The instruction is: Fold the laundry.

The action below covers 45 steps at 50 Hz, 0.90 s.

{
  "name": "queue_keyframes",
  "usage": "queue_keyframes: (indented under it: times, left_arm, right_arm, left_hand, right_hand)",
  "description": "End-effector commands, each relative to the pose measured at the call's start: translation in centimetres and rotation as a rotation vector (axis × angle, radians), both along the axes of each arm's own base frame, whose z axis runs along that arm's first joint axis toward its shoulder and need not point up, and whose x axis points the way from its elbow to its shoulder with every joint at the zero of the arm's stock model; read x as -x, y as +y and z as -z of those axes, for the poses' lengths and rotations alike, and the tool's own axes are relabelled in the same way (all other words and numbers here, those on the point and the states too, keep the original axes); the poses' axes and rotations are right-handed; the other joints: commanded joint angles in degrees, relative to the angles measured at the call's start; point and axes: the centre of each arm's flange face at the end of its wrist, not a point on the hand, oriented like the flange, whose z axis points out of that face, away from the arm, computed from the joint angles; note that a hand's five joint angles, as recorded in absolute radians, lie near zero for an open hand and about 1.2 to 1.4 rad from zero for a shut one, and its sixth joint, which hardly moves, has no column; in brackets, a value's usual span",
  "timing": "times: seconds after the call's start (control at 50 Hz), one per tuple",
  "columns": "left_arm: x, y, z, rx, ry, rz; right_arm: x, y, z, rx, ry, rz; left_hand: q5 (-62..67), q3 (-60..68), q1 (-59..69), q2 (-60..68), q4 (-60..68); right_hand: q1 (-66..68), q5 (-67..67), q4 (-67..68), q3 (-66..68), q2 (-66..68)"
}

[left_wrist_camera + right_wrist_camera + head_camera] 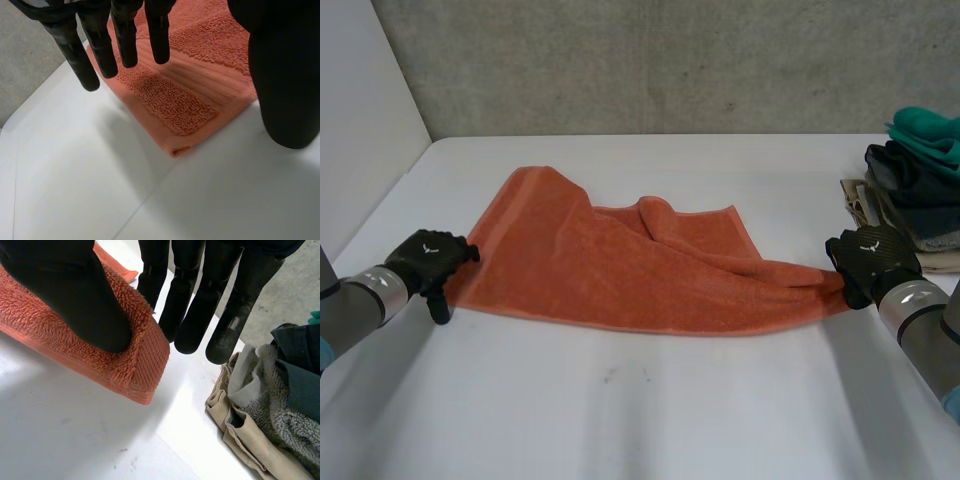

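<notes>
Right hand (868, 262) pinches one corner of the orange towel (620, 265) under its thumb, probably to start a fold; left hand (428, 258) hovers spread over the opposite corner, ungripped.

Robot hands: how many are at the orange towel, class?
2. The left robot hand is at the orange towel's near-left corner; the right robot hand pinches its right corner, beside the laundry pile.

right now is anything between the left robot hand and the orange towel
Nothing visible. The left robot hand hangs open right over the orange towel's near corner, bare white table around it. The clothes pile sits far off beside the right robot hand.
</notes>
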Motion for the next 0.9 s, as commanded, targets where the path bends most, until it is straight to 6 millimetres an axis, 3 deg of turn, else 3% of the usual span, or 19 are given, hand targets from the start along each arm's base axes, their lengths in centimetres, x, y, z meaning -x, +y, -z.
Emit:
queue_keyframes:
  times: [0.02, 0.36, 0.44, 0.54, 0.64, 0.74, 0.9]
  left_arm:
    - [0.3, -1.2, 0.1, 0.03, 0.004, 0.005]
    - [1.7, -3.0, 0.0, 0.079, 0.009, 0.04]
    - [1.9, -3.2, 0.2, 0.079, 0.011, 0.043]
    - [2.4, -3.6, -0.1, 0.1, 0.016, 0.048]
    - [2.8, -3.9, -0.6, 0.132, 0.051, 0.039]
    - [2.9, -4.1, -0.8, 0.137, 0.088, 0.027]
    - [3.0, -3.4, -0.2, 0.102, 0.088, 0.028]
  right_arm:
    - [0.0, 0.2, 0.2, -0.008, 0.001, 0.0]
    - [0.0, 0.2, 0.4, -0.013, 0.004, 0.001]
    - [0.0, 0.2, 0.4, -0.013, 0.005, 0.001]
    - [0.1, 0.2, 0.3, -0.01, 0.008, 0.001]
    - [0.1, 0.2, 0.3, -0.01, 0.009, 0.001]
    - [0.1, 0.3, 0.4, -0.013, 0.009, 0.001]
    - [0.1, 0.4, 0.5, -0.018, 0.01, 0.001]
  left_hand:
    - [6.7, 6.7, 6.1, 6.8, 7.1]
    - [10.9, 10.9, 10.3, 11.0, 11.3]
    - [16.5, 16.5, 15.8, 16.5, 16.8]
    - [37.3, 37.3, 36.7, 37.3, 37.6]
    - [44.9, 44.9, 44.3, 44.9, 45.2]
    - [43.2, 43.2, 42.6, 43.3, 43.6]
    - [21.9, 21.9, 21.3, 21.9, 22.2]
  right_hand:
    - [24.6, 13.8, 11.9, 12.2, 12.4]
    - [24.6, 13.8, 11.9, 12.2, 12.4]
    - [24.6, 13.8, 11.9, 12.2, 12.4]
    - [24.6, 13.8, 11.9, 12.2, 12.4]
    - [24.6, 13.8, 11.9, 12.2, 12.4]
    - [24.6, 13.8, 11.9, 12.2, 12.4]
    - [24.6, 13.8, 11.9, 12.2, 12.4]
